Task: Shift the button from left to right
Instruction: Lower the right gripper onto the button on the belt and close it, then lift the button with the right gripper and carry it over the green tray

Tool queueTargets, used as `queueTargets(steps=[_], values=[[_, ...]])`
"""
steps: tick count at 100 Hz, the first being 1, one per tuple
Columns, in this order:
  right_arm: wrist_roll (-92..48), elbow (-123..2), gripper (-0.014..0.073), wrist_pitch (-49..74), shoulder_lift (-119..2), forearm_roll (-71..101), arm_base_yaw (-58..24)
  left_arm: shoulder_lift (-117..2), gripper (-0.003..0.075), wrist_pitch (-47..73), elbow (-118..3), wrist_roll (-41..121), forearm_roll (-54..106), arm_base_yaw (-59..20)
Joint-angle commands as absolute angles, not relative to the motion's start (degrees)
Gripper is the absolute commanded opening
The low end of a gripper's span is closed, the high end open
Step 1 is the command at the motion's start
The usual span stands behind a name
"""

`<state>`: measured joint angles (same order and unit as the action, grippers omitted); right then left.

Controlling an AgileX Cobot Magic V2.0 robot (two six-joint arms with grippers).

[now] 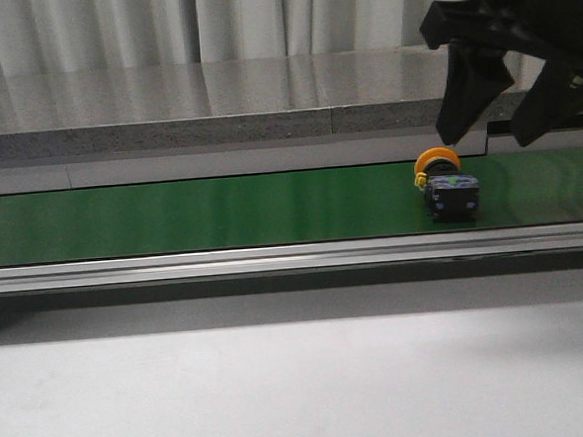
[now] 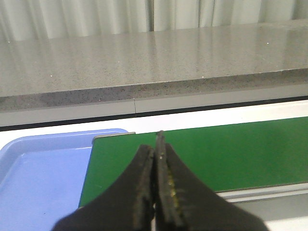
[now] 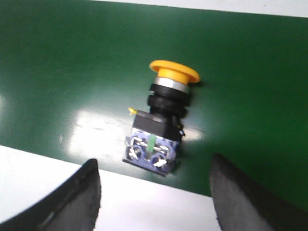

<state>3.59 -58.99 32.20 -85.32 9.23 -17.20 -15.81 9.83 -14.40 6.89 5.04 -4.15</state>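
The button [image 1: 446, 185], a yellow-orange cap on a black boxy body, lies on its side on the green belt [image 1: 192, 213] toward the right. In the right wrist view the button [image 3: 161, 120] shows a small green mark on its base. My right gripper [image 1: 496, 122] hangs open above and a little to the right of the button; in the right wrist view my right gripper [image 3: 154, 185] shows its fingers spread wide, nothing between them. My left gripper [image 2: 156, 144] is shut and empty over the belt's left end; it does not show in the front view.
A blue tray [image 2: 38, 168] sits just off the belt's left end. A metal rail [image 1: 274, 257] runs along the belt's front edge. A grey stone ledge [image 1: 215, 104] and curtains stand behind. White table surface [image 1: 282, 387] lies in front.
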Motion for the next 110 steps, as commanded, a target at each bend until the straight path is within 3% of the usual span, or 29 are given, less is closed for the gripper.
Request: queueTargets(steps=[1, 37, 62, 89, 110], values=[[3.02, -61.70, 0.0489, 29.10, -85.42, 8.54, -17.29, -16.23, -0.0020, 4.76, -15.88, 6.75, 5.53, -4.52], [3.24, -62.37, 0.0471, 28.97, -92.66, 1.58, -16.51, -16.23, -0.0020, 4.76, -15.88, 6.75, 5.53, -4.52], [3.24, -63.07, 0.0181, 29.86, -93.07, 1.58, -16.51, -16.23, -0.0020, 4.76, -15.88, 6.75, 5.53, -4.52], [3.24, -70.88, 0.0179, 35.14, -90.45, -1.18, -15.82, -16.23, -0.0020, 4.76, -15.88, 6.75, 5.53, -4.52], [3.19, -79.04, 0.0180, 43.61, -89.80, -10.57, -10.22, -16.23, -0.0020, 4.76, -15.88, 6.75, 5.53, -4.52]])
